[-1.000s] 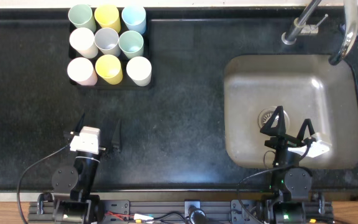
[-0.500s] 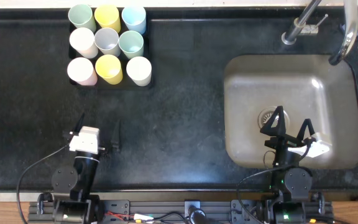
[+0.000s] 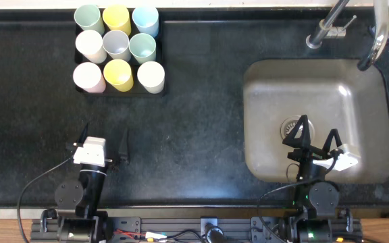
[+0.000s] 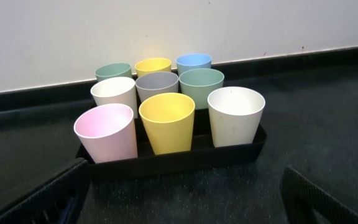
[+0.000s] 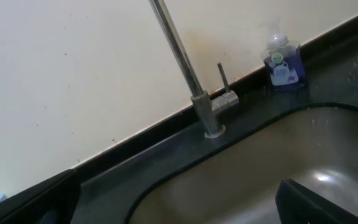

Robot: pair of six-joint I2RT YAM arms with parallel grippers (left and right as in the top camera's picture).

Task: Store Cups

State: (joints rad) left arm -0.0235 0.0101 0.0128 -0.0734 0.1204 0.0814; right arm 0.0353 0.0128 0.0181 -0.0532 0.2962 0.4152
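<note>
Obs.: nine cups [image 3: 117, 50] are seated upright, mouths up, three by three in a black tray [image 4: 179, 160] on the counter [image 3: 194, 135]. Each cup's long axis is vertical.

Left gripper [image 3: 107, 132]: fingers spread wide, nothing held. It is parked near the tray, on the side facing the arm bases and roughly opposite the tray's middle. The cups lie straight ahead of it. In the left wrist view the row nearest the gripper is seen as pink cup [image 4: 107, 134], yellow cup [image 4: 166, 121] and white cup [image 4: 235, 115].

Right gripper [image 3: 316, 129]: fingers also spread, nothing held. It is well apart from the tray, off to the side where the sink [image 3: 360, 94] is set.

Judgement: the left arm is clearly the nearer one. Any next grasp on a cup would be made by a straight advance toward the tray. The spread fingers would be closed across an upright wall, the near row first.
</note>
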